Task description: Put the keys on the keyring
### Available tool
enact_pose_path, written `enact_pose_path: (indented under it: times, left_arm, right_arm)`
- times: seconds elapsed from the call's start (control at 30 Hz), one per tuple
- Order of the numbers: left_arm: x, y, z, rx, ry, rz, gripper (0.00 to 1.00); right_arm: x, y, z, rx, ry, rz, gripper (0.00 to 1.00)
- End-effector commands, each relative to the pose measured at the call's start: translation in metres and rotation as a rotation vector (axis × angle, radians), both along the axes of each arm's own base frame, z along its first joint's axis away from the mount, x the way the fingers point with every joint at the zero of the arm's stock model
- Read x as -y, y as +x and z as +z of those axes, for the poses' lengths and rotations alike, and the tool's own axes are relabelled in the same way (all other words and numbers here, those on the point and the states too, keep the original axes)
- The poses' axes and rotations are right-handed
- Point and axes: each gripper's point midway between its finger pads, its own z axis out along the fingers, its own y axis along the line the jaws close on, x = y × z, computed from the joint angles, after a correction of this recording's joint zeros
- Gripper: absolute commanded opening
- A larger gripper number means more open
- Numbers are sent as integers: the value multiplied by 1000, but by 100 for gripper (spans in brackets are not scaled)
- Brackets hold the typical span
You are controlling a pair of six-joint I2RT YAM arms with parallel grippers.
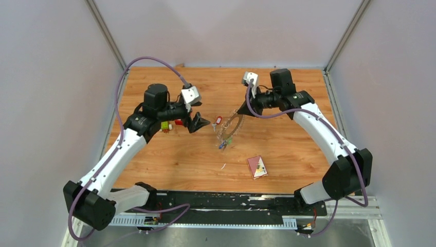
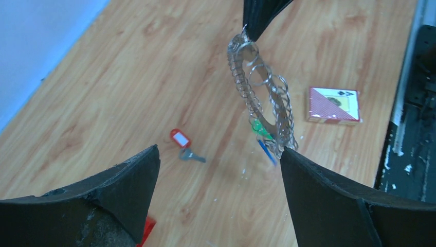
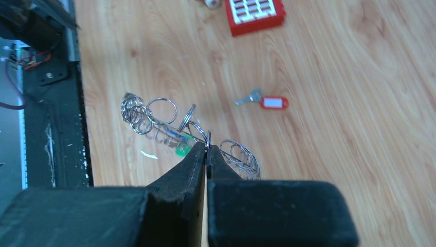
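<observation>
- The keyring (image 1: 231,126) (image 2: 258,105) (image 3: 163,110) is near the middle of the table, lifted by its top edge and hanging at a tilt. Its rim is fringed with many small wire loops.
- Two of the keys hang at the keyring's lower end, one with a green tag (image 2: 258,127) (image 3: 181,151) and one with a blue tag (image 2: 266,152). I cannot tell whether that end rests on the wood.
- A third key with a red tag (image 1: 218,120) (image 2: 180,139) (image 3: 272,103) lies flat on the table just to the left of the keyring and does not touch it.
- The right gripper (image 1: 241,110) (image 3: 206,154) (image 2: 259,20) is pinched tight on the keyring's upper rim, with the fingertips meeting on the wire.
- The left gripper (image 1: 198,122) (image 2: 218,151) hovers to the left of the keyring, beyond the red-tagged key. Its jaws are spread wide and it holds nothing. Its wrist view shows the keyring and the loose key framed between the fingers.
- A red block with white squares (image 1: 179,122) (image 3: 255,13) lies further left of the keyring, beside the left gripper.
- A maroon card pack (image 1: 257,166) (image 2: 333,104) lies on the near right of the keyring, well apart from it.
- The table (image 1: 288,149) has a warm wood-grain top with small pale flecks on it near the keyring.
- A black rail (image 1: 231,200) runs along the table's near edge.
- Plain pale walls (image 1: 226,31) enclose the table on three sides.
</observation>
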Motion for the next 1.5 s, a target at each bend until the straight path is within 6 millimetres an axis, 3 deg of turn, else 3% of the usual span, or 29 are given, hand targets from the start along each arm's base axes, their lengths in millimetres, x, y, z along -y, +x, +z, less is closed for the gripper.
enact_pose_path:
  times: [0.0,0.13,0.23,0.57,0.93,1.17,1.47]
  left_arm:
    - [32,-16,22,76,-25,-183,91]
    - [52,-26,33,86,-47,-293,79]
    - [60,-24,38,94,-52,-316,76]
    - [89,-21,28,109,-70,-362,58]
    - [100,-32,11,117,-40,-460,40]
    - [105,-37,-6,145,16,-467,36]
    - [108,-38,-14,152,36,-461,31]
  right_arm:
    - [-22,-24,45,155,148,145,0]
    - [-32,-48,52,174,187,234,0]
    - [-34,-59,51,210,174,272,0]
    - [-31,-66,46,289,126,269,0]
    - [-33,-87,38,271,151,375,0]
    - [-34,-91,38,268,159,398,0]
    - [-35,-94,37,263,164,414,0]
